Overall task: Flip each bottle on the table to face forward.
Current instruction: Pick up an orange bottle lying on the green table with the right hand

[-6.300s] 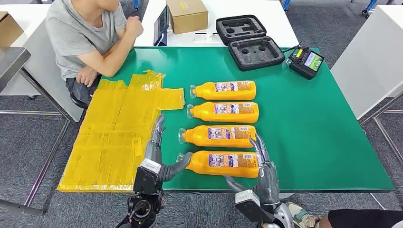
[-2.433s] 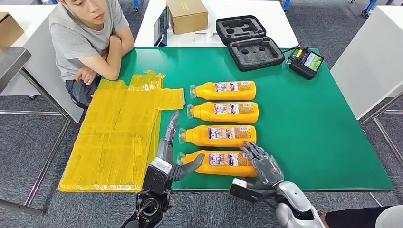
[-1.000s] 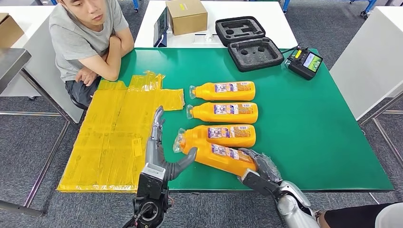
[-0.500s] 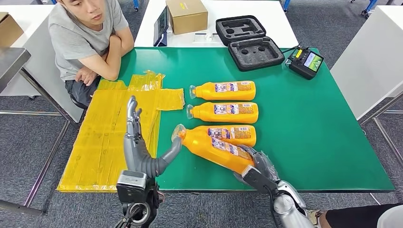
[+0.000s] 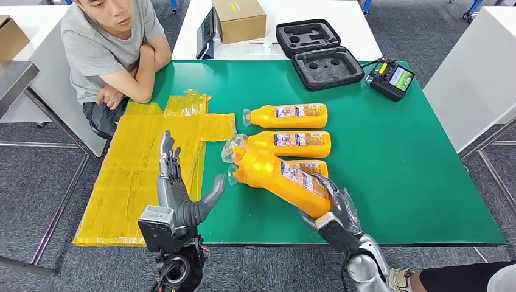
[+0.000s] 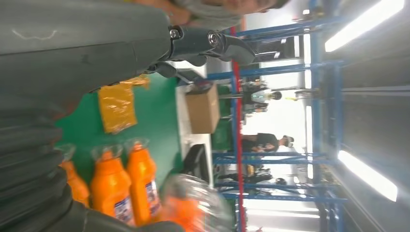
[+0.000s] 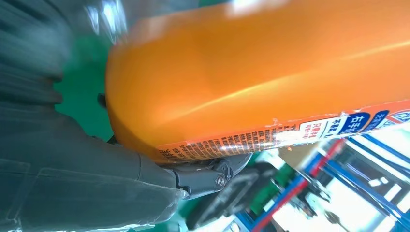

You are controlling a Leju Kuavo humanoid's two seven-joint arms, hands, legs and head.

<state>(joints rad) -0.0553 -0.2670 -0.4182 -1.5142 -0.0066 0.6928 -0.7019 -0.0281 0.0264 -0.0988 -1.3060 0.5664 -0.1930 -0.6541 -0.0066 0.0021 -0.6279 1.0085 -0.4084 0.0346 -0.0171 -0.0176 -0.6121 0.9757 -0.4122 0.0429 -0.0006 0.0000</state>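
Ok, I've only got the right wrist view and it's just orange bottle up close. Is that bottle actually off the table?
Observer: Yes. In the head view the right robot hand grips the lifted bottle by its base, and it slants above the others.
Operator: Is the left robot hand touching it?
Observer: No. The left robot hand is open and apart from it, beside the yellow sheet.
Operator: What lies on the table?
Observer: The far bottle, the middle bottle and the near bottle, which is partly hidden behind the lifted one.
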